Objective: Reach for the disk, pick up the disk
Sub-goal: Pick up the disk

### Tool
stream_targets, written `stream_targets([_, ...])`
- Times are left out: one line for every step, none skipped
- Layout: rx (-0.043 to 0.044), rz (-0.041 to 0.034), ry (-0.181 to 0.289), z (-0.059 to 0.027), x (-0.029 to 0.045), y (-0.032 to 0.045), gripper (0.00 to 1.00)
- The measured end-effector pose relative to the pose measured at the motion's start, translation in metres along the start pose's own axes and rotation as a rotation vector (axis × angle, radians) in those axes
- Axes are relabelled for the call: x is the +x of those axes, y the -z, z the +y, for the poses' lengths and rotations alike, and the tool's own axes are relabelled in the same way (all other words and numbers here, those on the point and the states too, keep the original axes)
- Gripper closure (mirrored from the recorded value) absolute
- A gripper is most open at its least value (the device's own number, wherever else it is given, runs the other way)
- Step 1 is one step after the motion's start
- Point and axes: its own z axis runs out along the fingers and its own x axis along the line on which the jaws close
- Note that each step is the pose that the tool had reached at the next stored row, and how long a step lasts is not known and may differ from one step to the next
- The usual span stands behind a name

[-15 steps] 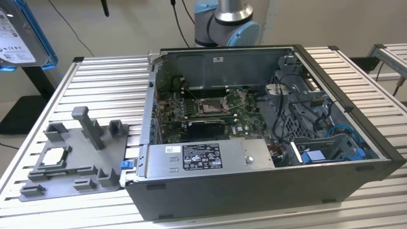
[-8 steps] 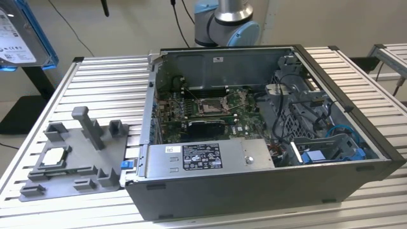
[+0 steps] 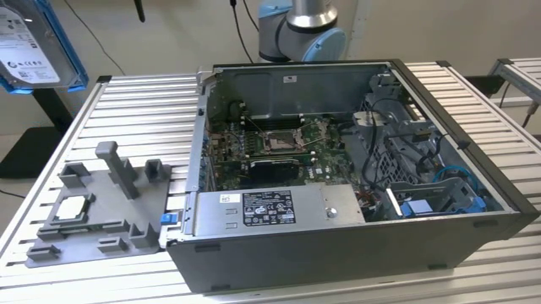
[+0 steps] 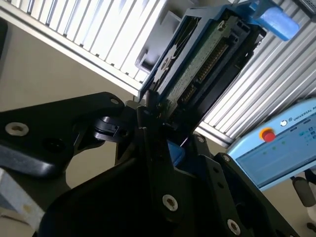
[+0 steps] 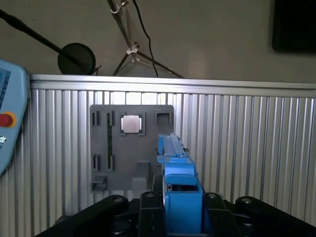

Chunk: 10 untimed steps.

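I've got the disk point(image 3: 34, 44) clamped in the hand point(image 4: 157, 123), high above the counter point(image 3: 135, 107). Pick-up looks done; from here it only calls for a firm hold.

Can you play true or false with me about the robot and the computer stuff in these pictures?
1. The gripper holds the disk up in the air, off the table. True.
2. The frame round the disk is red. False: the bracket round it is blue.
3. A small silver chip sits in the grey holder on the table. True.
4. The computer case is closed up. False: its side is open, and the circuit board inside shows.
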Motion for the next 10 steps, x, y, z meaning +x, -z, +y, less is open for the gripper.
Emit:
stream_targets([0.0001, 0.0000, 0.000, -0.0020, 0.0000, 0.0000, 1.00])
stream_targets([-0.0001, 0.0001, 0.000, -0.0039, 0.0000, 0.0000, 1.00])
stream_targets([0.0000, 0.0001, 0.000, -0.0057, 0.0001, 0.0000, 1.00])
stream_targets([0.0000, 0.0001, 0.000, -0.0076, 0.0001, 0.0000, 1.00])
stream_targets([-0.0001, 0.0000, 0.000, -0.0095, 0.0001, 0.0000, 1.00])
stream_targets([0.0000, 0.0001, 0.000, -0.0116, 0.0001, 0.0000, 1.00])
stream_targets([0.0000, 0.0000, 0.000, -0.0140, 0.0002, -0.0001, 1.00])
stream_targets([0.0000, 0.0000, 0.000, -0.0164, 0.0002, 0.0000, 1.00])
stream_targets([0.0000, 0.0000, 0.000, -0.0190, 0.0002, 0.0000, 1.00])
stream_targets([0.0000, 0.0000, 0.000, -0.0212, 0.0002, 0.0000, 1.00])
